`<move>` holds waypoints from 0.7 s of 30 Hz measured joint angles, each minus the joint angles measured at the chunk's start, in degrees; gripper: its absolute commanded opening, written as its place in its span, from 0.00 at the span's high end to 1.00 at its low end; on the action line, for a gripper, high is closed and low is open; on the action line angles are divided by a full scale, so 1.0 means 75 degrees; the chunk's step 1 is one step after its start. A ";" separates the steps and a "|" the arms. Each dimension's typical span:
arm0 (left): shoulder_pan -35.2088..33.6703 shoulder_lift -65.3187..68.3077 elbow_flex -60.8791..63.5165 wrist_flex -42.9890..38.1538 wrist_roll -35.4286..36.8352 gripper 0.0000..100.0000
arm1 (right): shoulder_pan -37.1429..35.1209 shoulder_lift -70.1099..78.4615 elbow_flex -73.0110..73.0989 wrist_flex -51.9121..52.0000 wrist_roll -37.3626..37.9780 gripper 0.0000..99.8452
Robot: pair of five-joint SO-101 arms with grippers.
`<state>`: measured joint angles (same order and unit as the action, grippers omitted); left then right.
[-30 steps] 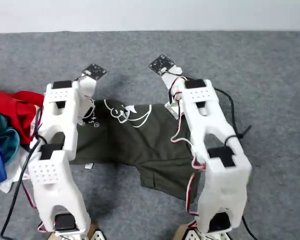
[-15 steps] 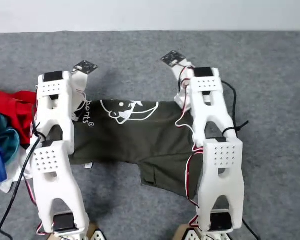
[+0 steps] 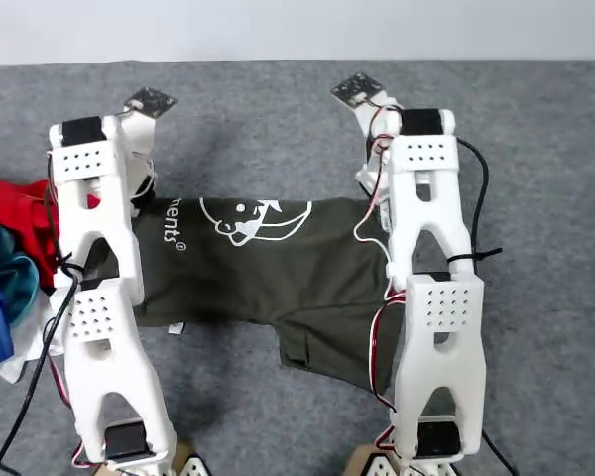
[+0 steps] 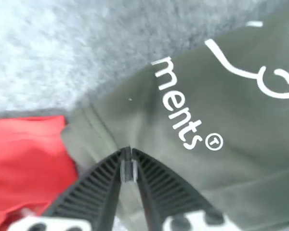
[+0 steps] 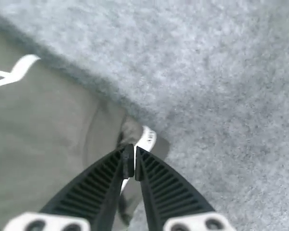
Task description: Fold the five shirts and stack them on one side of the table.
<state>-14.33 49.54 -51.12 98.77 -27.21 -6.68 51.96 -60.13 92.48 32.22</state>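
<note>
now the left gripper and right gripper, each shut and empty just above the olive shirt, are moving farther apart.

Grey felt covering: fibrous, mottled pile; spans full width of high view, near edge to far edge. Same surface in left wrist view, pale and blurred, and in right wrist view, nap clearly visible. Soft darker shadow patches on covering toward far side. White wall: plain band along far edge, meeting covering in straight horizontal line. Two tan patches at near edge of high view; nature cannot be told.
</note>
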 measured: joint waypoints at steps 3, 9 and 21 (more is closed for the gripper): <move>0.0000 0.0000 -0.0211 0.0000 0.0000 0.99 | -0.0234 -0.0012 -0.0645 0.0703 0.0000 0.99; 0.0246 -0.0938 0.0293 0.0000 0.0199 0.99 | -0.0234 -0.0621 -0.1336 0.1067 -0.0258 0.99; 0.2602 -0.4396 0.3657 0.0012 0.0610 0.99 | 0.0996 -0.3845 -0.0445 0.1067 -0.1207 0.99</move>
<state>5.19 16.57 -23.69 98.86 -22.64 0.79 23.12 -63.47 100.48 23.16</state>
